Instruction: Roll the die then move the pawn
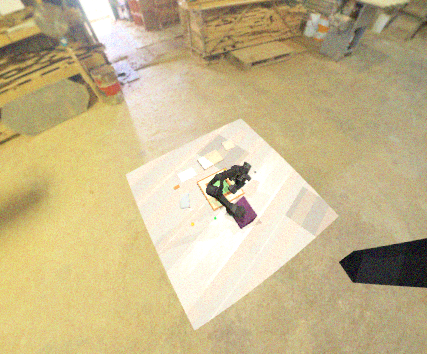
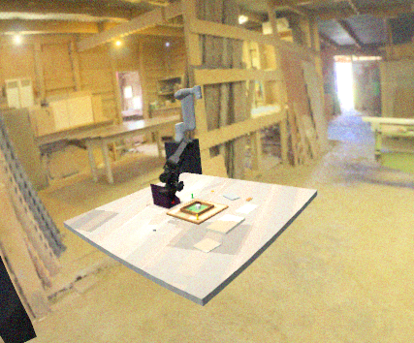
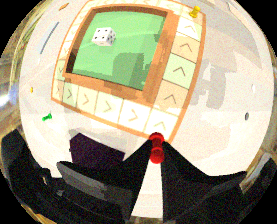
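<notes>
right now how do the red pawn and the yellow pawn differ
The red pawn is clamped between the fingers, lifted near the board's corner; the yellow pawn stands free on the track at the far corner. Red looks larger, being closest to the wrist camera; yellow looks tiny. Both are small pawns.

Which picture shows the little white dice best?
The wrist view: the die lies plainly on the tray's green floor. The exterior view shows only a pale speck; in the top view the arm covers it.
</notes>
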`<state>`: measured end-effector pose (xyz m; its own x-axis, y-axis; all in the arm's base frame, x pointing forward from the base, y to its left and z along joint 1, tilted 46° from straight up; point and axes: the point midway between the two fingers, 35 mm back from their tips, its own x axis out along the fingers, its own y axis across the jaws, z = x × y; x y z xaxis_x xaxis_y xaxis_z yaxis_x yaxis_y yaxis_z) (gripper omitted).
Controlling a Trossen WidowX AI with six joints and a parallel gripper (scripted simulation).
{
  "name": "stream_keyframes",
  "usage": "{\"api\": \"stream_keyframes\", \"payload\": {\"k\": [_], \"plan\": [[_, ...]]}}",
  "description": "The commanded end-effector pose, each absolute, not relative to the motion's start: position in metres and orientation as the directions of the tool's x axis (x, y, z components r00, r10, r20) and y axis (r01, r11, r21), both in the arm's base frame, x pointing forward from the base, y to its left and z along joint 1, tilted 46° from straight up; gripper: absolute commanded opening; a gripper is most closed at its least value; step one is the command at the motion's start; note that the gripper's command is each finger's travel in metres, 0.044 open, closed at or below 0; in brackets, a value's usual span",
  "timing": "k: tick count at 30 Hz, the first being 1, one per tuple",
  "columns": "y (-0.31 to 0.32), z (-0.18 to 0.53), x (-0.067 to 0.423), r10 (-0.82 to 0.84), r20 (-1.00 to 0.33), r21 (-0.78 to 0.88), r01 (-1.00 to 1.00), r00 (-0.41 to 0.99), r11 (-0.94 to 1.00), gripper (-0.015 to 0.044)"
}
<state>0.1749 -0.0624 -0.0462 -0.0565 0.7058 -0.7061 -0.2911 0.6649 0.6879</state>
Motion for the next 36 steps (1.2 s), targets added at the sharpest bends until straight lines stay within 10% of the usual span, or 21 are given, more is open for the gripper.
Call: {"api": "stream_keyframes", "payload": {"k": [1, 36], "plan": [[-0.064, -0.063, 0.17, 0.708, -0.704, 0.691, -0.292, -0.063, 0.661, 0.0], [-0.032, -0.096, 0.169, 0.703, -0.709, 0.684, -0.301, -0.059, 0.664, 0.0026]]}}
